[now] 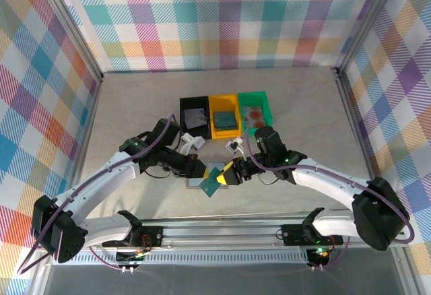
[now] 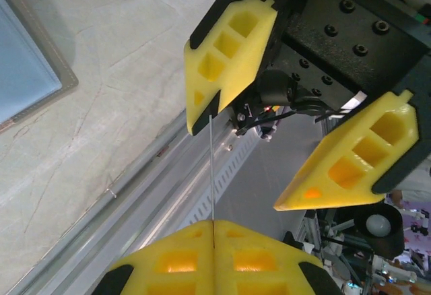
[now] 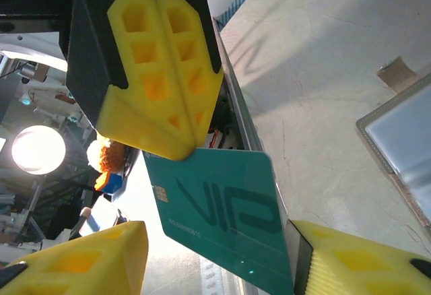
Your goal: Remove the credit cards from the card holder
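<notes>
Top view: teal flat plastic credit card (image 1: 215,183) up off the table above grey flat folding card holder (image 1: 193,183), between left gripper (image 1: 204,172) and right gripper (image 1: 231,172).
Left wrist: left gripper pressed together, pinching the card's edge.
Right wrist: right gripper spread around the card, away from the holder.
Likely light, stiff, slick; pinch the flat faces near an edge.

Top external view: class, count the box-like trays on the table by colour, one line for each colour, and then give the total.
black tray: 1
yellow tray: 1
green tray: 1
Total: 3 trays
</notes>
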{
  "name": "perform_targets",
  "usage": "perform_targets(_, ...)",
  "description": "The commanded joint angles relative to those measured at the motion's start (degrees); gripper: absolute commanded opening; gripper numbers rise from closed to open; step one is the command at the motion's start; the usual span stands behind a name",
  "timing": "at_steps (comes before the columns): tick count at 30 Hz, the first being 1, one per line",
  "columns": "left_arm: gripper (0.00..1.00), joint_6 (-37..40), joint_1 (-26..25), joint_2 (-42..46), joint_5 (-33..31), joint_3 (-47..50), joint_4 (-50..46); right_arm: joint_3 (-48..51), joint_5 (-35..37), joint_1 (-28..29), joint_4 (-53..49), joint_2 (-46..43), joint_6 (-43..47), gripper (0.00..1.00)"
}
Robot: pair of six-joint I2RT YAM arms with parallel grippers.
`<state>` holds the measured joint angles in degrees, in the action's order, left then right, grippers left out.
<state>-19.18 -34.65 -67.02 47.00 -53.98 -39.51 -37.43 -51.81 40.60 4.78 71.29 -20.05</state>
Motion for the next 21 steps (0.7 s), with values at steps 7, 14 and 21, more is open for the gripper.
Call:
perform_targets(7,0.0,0.0,0.7,0.2,3.9,-1.4,1.7,0.3,-3.3,1.1,3.3,-1.0,0.6,0.29)
perform_targets(14,0.33,1.6,2.1,3.2,-1.9,-4.2,-1.4,-0.1,2.2,0.5,1.4,-2.2,0.2,0.0)
perform_targets(21,0.88,0.5,5.6,12.8,-25.4,-4.8,-4.3,-3.6,14.8,-11.5,-4.6,-5.3,-5.3,0.0)
